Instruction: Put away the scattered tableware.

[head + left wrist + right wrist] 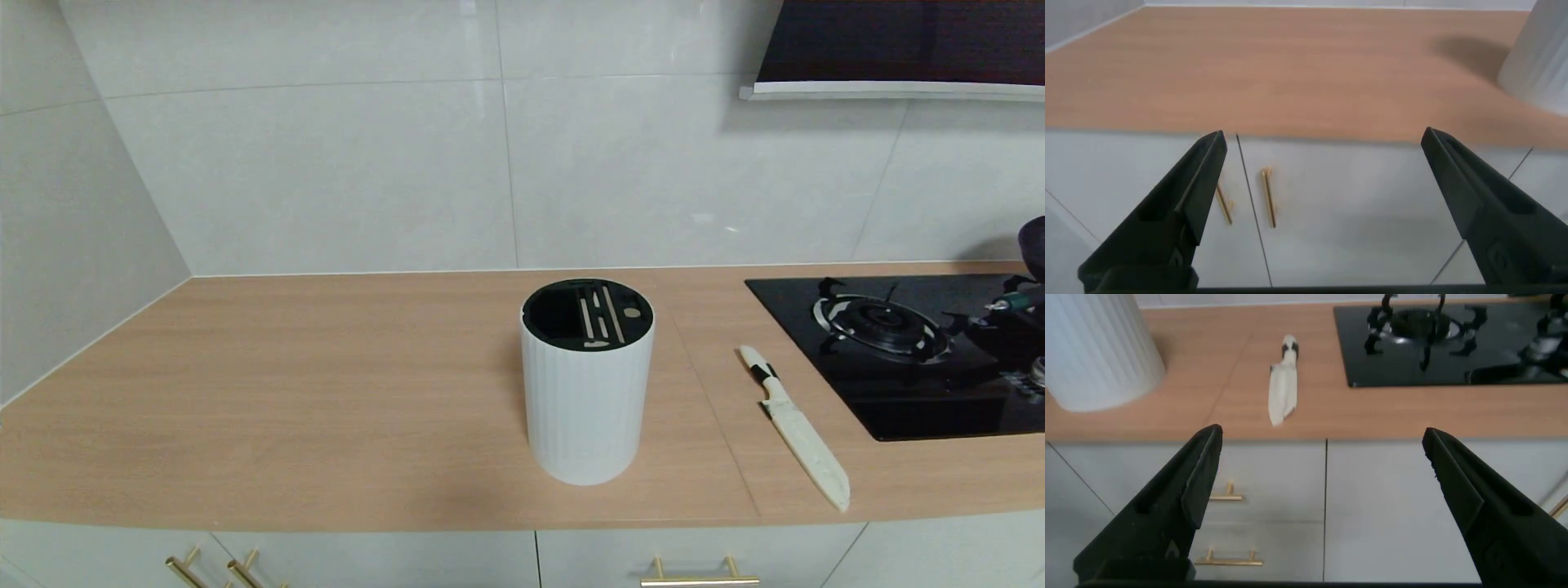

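Table point(286, 384): open wood between holder point(588, 408) and left edge.
Knife point(792, 425): near front edge, beyond right jaws.
Jaws: both pairs spread.

No legible text or labels

Smooth matt light wood-grain laminate worktop point(326, 392). The white ribbed plastic cylindrical holder point(588, 408) is matt with a black slotted top; cream speckled knife point(804, 445) looks matt too. The black glass hob point(939, 400) is glossy.

Domestic kitchen: gas hob point(898, 343) set in wooden countertop point(326, 392), tiled wall point(326, 163) behind, range hood point(898, 49) above hob.
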### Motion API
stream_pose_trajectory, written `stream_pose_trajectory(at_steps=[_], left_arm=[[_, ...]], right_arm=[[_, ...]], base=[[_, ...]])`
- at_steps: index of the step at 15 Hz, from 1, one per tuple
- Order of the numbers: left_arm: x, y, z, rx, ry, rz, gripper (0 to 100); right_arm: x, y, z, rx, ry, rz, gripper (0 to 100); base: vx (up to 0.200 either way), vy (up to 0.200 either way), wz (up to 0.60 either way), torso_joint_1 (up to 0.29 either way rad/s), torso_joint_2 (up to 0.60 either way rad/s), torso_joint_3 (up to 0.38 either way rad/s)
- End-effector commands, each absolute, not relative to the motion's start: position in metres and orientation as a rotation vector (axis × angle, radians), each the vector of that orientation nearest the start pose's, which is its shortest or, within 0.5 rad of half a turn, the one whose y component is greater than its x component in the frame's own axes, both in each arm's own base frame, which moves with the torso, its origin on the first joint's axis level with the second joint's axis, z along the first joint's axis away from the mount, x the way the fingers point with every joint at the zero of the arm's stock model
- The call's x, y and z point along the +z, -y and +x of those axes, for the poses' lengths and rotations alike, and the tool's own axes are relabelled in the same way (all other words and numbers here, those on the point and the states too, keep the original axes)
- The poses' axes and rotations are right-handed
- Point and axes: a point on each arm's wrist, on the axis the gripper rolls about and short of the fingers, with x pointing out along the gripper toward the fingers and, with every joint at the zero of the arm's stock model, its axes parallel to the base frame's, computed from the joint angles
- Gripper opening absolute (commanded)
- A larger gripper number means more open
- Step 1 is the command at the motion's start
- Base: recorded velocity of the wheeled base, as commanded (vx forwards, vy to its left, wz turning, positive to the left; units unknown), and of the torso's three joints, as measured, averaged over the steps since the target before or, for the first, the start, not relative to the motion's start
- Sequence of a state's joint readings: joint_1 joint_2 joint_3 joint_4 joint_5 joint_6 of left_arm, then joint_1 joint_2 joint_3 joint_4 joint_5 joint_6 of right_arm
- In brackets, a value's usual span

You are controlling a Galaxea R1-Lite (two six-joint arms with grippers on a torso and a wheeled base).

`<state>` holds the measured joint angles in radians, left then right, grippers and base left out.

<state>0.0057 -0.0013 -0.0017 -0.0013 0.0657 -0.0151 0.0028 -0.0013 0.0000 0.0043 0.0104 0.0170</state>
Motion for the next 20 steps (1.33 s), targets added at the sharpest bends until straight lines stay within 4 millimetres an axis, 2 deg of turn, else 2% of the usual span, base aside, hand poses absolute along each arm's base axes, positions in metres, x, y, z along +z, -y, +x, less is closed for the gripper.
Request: stream_pose_trajectory(at_steps=[1, 9, 17, 18, 20], left_arm=[[0.076, -0.001, -0.023, 0.072, 0.004, -0.015, 100], [0.076, -0.001, -0.023, 0.072, 0.004, -0.015, 100], [0.076, -0.001, -0.023, 0.072, 0.004, -0.015, 100], [0.076, -0.001, -0.023, 0.072, 0.005, -0.015, 100], [0.076, -0.001, -0.023, 0.072, 0.004, -0.015, 100]], right_arm=[[0.075, 0.000, -0.023, 0.014, -0.005, 0.017, 100], [0.075, 0.000, -0.023, 0.014, -0.005, 0.017, 100], [0.075, 0.000, -0.023, 0.017, -0.004, -0.038, 100], [0.081, 0.000, -0.024, 0.026, 0.020, -0.034, 100], [0.142, -0.001, -0.029, 0.109, 0.090, 0.004, 100]], base=[[0.000, 0.000, 0.00, 0.251, -0.57, -0.325], [0.000, 0.000, 0.00, 0.242, -0.53, -0.289], [0.000, 0.000, 0.00, 0.013, -0.03, -0.014], [0.000, 0.000, 0.00, 0.000, 0.00, 0.000], [0.000, 0.000, 0.00, 0.000, 0.00, 0.000]])
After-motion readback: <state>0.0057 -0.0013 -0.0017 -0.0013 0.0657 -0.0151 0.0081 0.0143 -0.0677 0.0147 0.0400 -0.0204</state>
